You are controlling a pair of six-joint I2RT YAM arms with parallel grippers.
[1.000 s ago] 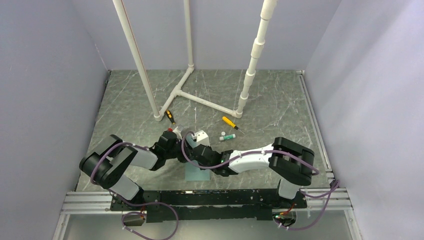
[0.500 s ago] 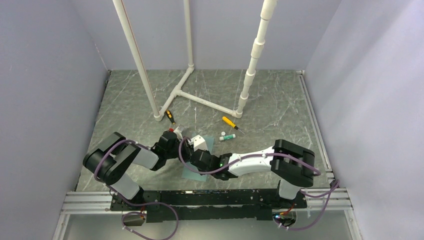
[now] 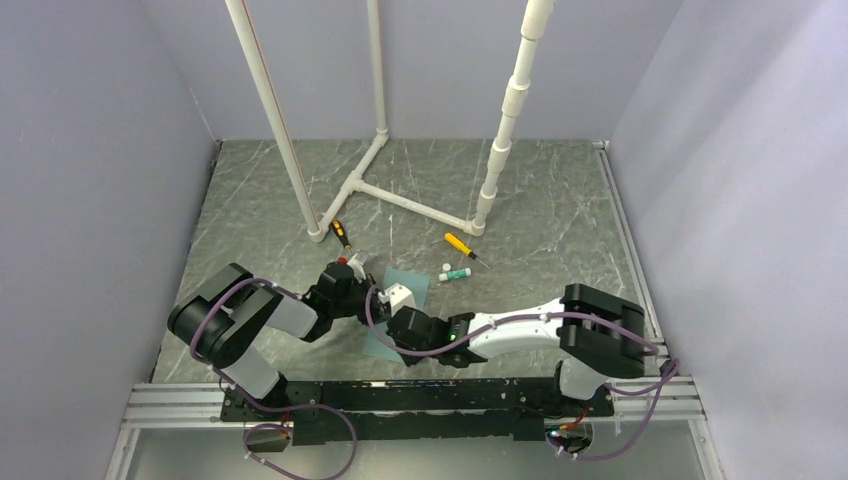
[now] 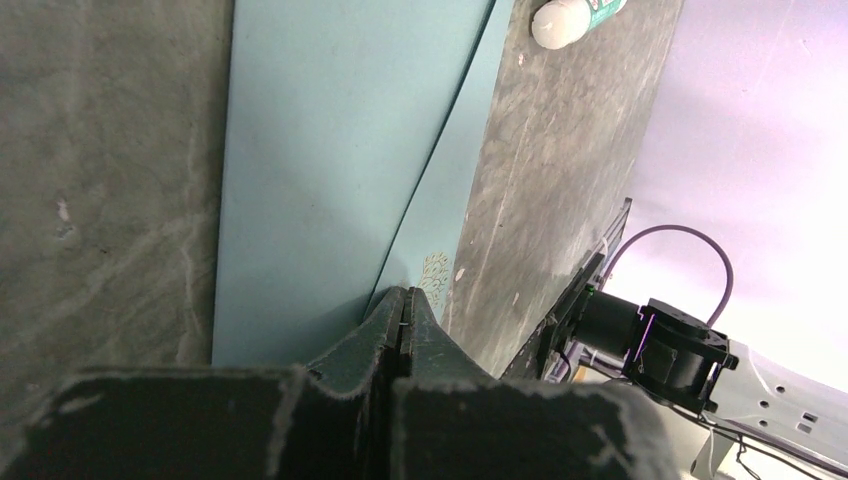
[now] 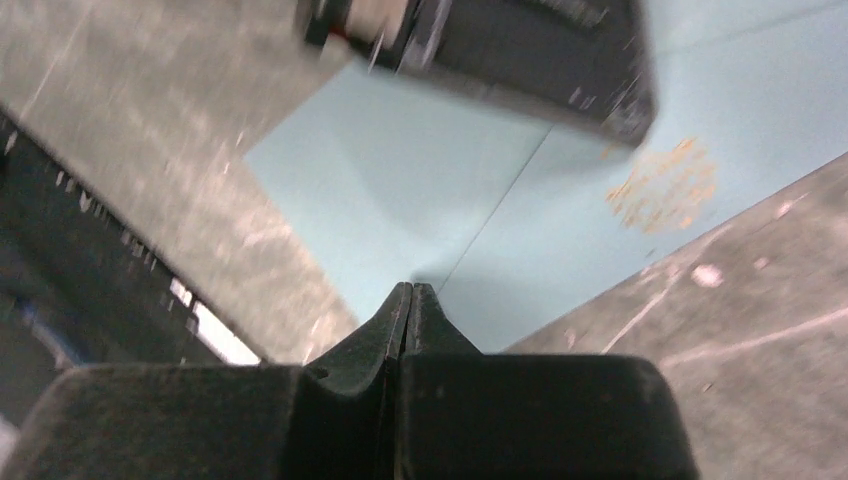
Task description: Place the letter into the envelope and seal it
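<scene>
Drawing the clenched, empty right end effector (image 5: 410,292) back along the flap crease of the envelope (image 5: 420,190), nearer the table (image 5: 150,130) edge than a second ago; pressing with the clenched left end effector (image 4: 404,300) too. Seeing no letter, presumably inside; judging sealing nearly done.

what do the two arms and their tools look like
Both arms have chunky black joint housings. The left arm has pale grey link shells, the right arm a long white one. A purple cable loops loosely along each. The left tool and right tool look alike: two matt black fingers tapering to a narrow wedge, with rough, worn edges on the blocks behind.
</scene>
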